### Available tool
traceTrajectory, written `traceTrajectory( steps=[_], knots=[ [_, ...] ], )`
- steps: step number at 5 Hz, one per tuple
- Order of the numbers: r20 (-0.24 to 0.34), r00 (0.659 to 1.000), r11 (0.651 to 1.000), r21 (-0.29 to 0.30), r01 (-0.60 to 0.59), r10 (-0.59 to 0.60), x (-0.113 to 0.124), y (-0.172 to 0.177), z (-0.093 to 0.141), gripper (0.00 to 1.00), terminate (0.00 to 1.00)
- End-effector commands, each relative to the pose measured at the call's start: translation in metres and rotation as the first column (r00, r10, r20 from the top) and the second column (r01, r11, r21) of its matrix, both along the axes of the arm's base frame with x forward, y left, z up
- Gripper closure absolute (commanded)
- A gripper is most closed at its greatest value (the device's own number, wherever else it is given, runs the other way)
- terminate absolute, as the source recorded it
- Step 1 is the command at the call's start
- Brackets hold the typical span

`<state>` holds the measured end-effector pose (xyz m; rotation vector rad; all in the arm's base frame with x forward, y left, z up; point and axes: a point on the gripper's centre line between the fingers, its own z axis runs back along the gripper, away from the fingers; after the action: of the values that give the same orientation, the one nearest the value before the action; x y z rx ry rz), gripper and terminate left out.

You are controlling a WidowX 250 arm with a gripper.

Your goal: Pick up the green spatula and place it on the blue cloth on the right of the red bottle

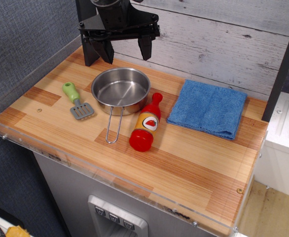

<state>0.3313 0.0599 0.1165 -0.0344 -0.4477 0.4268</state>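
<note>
The wooden counter (184, 158) spreads out below me, and I hang above its back edge with nothing in my grasp — my gripper (126, 48) has its two fingers (105, 51) spread apart, pointing down over the far rim of the steel pan (121, 90).

The blue cloth (208, 107) lies flat on the right part of the counter, just beyond the red bottle (146, 124), which lies on its side with its neck toward the pan and its base toward the front edge. The cloth looks bare, so the drop spot seems free.

What I want is on the other side. The green spatula (77, 101) lies flat on the wood to the left of the pan, close by its rim but, as far as I can tell, not touching it. From my fingers it sits forward and to the left, well apart and lower down. Its long axis runs diagonally — green handle toward the back left, grey slotted blade toward the front right. I judge I must travel left and forward past the pan's rim, then turn my fingers across that handle before coming down.
</note>
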Motion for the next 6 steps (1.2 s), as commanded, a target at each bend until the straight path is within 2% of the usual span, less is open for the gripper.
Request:
traceTrajectory(
  steps=[1,2,3,4,5,6],
  knots=[
    [0.0,1.0,1.0,0.0,0.0,0.0,0.0,0.0,0.0,0.0,0.0],
    [-0.02,0.983,0.98,-0.075,-0.186,0.185,-0.001,0.01,0.009,0.0,0.0],
    [-0.04,0.932,0.924,-0.122,-0.362,0.359,0.0,0.024,0.012,0.0,0.0],
    [-0.044,0.873,0.859,-0.16,-0.486,0.486,0.003,0.04,0.017,0.0,0.0],
    [-0.063,0.791,0.773,-0.181,-0.608,0.608,0.004,0.062,0.015,0.0,0.0],
    [-0.106,0.67,0.649,-0.177,-0.74,0.735,0.001,0.083,0.003,0.0,0.0]
  ],
)
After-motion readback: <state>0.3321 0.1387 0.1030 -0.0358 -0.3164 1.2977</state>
